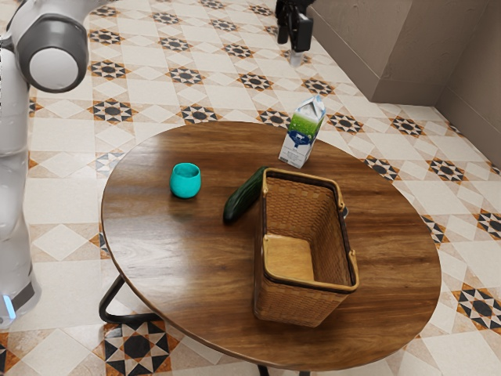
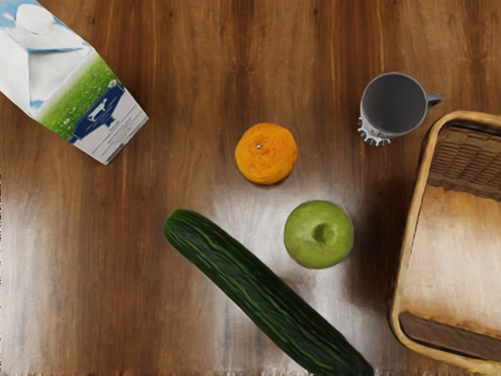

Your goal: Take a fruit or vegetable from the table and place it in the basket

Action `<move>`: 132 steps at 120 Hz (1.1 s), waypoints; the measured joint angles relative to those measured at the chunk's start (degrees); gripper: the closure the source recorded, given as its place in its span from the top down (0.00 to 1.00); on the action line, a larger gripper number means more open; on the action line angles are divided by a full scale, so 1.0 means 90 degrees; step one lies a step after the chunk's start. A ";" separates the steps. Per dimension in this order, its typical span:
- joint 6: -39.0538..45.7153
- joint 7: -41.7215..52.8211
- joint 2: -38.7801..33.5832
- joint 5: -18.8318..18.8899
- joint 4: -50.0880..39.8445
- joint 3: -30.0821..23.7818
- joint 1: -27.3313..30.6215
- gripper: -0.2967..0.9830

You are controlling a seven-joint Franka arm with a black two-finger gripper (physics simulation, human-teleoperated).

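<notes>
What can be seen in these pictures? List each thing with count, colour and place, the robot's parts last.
Cucumber: one, dark green, on the table beside the basket
Orange: one, orange, between the carton and the mug
Apple: one, green, between cucumber and mug
Basket: one, woven brown, on the table
Mug: one, grey, near the basket
Carton: one, white, green and blue, upright on the table
Cup: one, teal, left of the cucumber in the exterior view
Table: one, brown wood, under these things
Tiled floor: one, cream with dark and orange stars, below the table
Wall: grey-brown, exterior view's upper right
Arm: one, white, exterior view's left
Pincer: one, black, exterior view's top
</notes>
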 joint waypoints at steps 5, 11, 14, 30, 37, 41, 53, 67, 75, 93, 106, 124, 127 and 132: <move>-0.0024 0.0021 0.0022 0.0030 0.0003 0.0004 0.0026 0.77; -0.0049 0.0047 0.0035 0.0053 0.0003 0.0006 0.0074 0.77; -0.0060 0.0060 0.0041 0.0059 0.0004 0.0003 0.0088 0.77; -0.0108 0.0049 0.0082 0.0066 -0.0227 -0.0059 0.0016 0.77; -0.0160 -0.0016 0.0101 0.0043 -0.0340 -0.0088 -0.0042 0.77; -0.0195 -0.0073 0.0163 -0.0023 -0.0410 -0.0086 -0.0055 0.77; -0.0266 -0.0489 0.0465 -0.0180 -0.0495 -0.0068 -0.0018 0.77; -0.0251 -0.1436 0.0788 -0.0201 -0.0514 -0.0050 0.0021 0.77; -0.0235 -0.1996 0.0882 -0.0201 -0.0513 -0.0051 0.0027 0.77; -0.0072 -0.3114 0.0945 -0.0071 -0.0572 -0.0062 -0.0033 0.77; 0.0286 -0.3864 0.0837 -0.0143 -0.1013 -0.0078 -0.0052 0.77; 0.1270 -0.5044 0.0237 -0.0349 -0.2322 -0.0030 -0.0021 0.77; 0.1382 -0.5234 0.0207 -0.0362 -0.2395 -0.0031 -0.0020 0.77; 0.1545 -0.5537 0.0187 -0.0373 -0.2517 -0.0032 -0.0023 0.77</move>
